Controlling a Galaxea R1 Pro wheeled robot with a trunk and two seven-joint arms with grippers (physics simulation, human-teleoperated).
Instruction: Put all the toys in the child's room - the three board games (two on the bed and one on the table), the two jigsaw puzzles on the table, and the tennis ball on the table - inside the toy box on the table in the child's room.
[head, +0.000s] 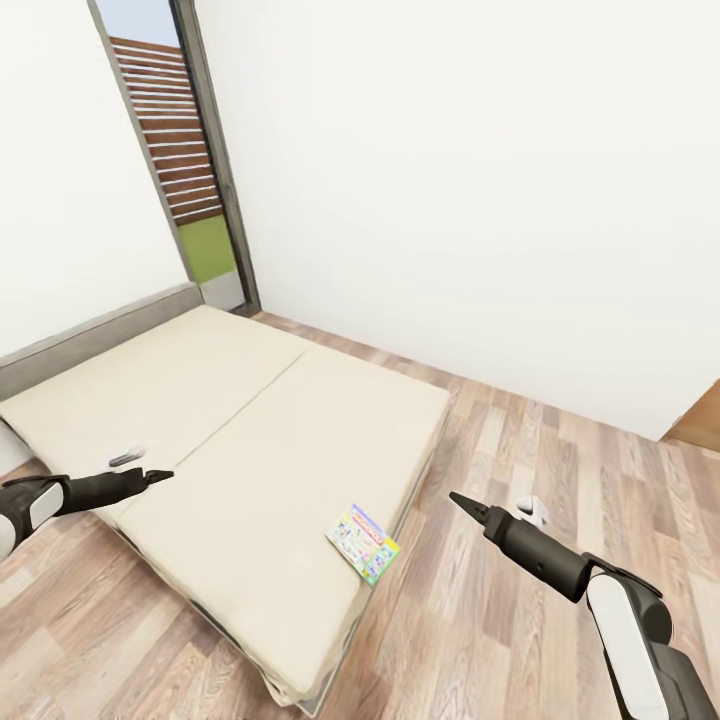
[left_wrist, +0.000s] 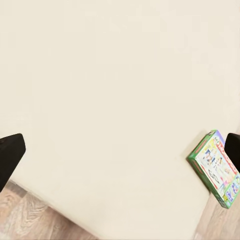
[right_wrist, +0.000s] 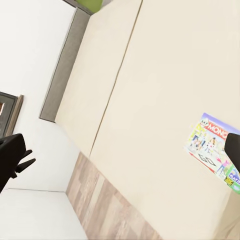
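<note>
Now | board game (head: 363, 543) lettered "MONO", on bed (head: 230, 420) | left hand (head: 160, 476), right hand (head: 458, 501): grip unclear

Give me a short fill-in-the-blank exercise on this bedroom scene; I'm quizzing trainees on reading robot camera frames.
1. The flat green-and-white printed Monopoly game box lies on the beige ____.
2. The box sits near the mattress edge closest to the robot's ____ gripper.
3. The floor is made of ____ planks.
4. The left gripper holds ____.

Missing words: mattress; right; wood; nothing
</note>
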